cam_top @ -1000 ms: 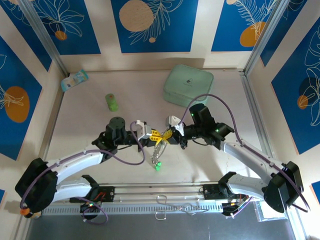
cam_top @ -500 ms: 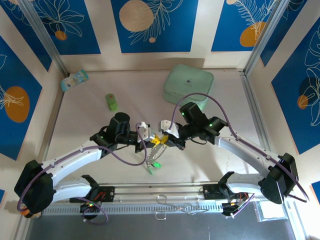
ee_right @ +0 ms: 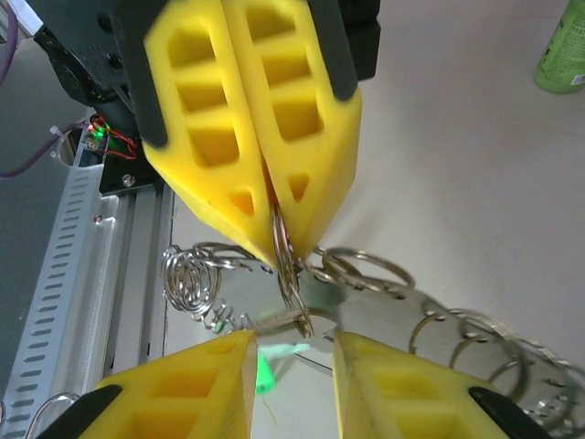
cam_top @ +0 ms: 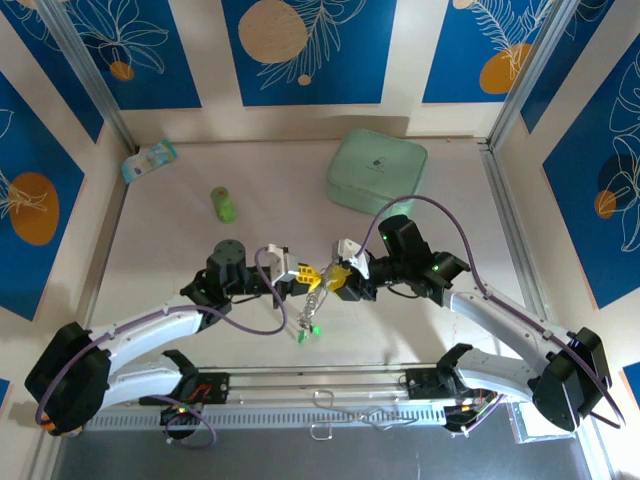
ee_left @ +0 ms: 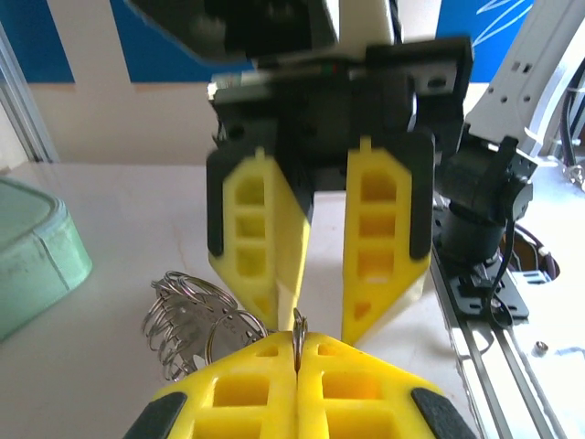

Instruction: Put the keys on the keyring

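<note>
The big pale table (cam_top: 170, 240) has the left arm (cam_top: 150, 335) and the right arm (cam_top: 500, 310) reaching over it from 6 o'clock until they meet nose to nose. The mint-green case (cam_top: 377, 168) sits far off at 1 o'clock and the little green cylinder (cam_top: 223, 204) stands at 10 o'clock. Both are well away, so I think they are not needed now. The left gripper (cam_top: 308, 273) comes in from 9 o'clock with its yellow fingers (ee_left: 265, 352) pressed tight together, pinching a thin wire loop of the keyring (ee_left: 187, 315) right at the tips. I think it holds the ring up like that so it hangs free and cannot slide about. The right gripper (cam_top: 335, 275) faces it from 3 o'clock with its fingers (ee_right: 366, 361) apart, a gap between them, gripping nothing. It looks ready to close on a loop or a key. The rest of the keyring dangles toward 6 o'clock, a bunch of shiny loops. At the very bottom hang the keys (cam_top: 313, 328), tiny, with two bright green heads that I can see. I cannot tell if every key is on the ring yet.
</note>
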You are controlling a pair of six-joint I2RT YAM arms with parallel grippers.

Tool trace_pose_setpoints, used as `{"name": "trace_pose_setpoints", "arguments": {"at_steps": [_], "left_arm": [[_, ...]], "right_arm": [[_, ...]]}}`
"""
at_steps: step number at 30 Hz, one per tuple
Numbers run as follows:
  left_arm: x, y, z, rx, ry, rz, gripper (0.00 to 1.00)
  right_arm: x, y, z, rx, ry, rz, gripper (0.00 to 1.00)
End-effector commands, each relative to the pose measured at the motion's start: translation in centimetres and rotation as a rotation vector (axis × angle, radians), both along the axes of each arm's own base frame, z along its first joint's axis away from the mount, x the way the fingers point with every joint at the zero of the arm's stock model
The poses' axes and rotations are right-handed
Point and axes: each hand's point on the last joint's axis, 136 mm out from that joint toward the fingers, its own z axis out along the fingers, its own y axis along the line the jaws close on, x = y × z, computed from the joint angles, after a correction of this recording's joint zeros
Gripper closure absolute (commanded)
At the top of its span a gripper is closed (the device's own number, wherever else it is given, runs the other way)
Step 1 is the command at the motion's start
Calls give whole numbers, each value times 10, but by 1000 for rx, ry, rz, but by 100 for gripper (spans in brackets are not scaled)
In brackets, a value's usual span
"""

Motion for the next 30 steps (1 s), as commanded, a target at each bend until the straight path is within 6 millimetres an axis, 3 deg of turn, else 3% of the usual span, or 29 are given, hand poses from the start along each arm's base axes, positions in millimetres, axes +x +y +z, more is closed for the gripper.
{"name": "trace_pose_setpoints", "arguments": {"at_steps": [1, 12, 19, 25, 30], "left_arm": [[-5, -3, 20, -81, -36, -34, 100], [-5, -4, 15, -70, -32, -40, 100], [-6, -4, 20, -89, -39, -46, 100], [-8, -4, 37, -151, -63, -52, 100], [-7, -3, 44, -174, -75, -44, 100]], "right_arm": [[0, 1, 5, 32, -1, -6, 70], [-2, -1, 25, 96, -31, 8, 73], [-2, -1, 16, 71, -6, 9, 93], [-1, 2, -2, 41, 48, 16, 94], [-2, 6, 0, 61, 57, 23, 92]]}}
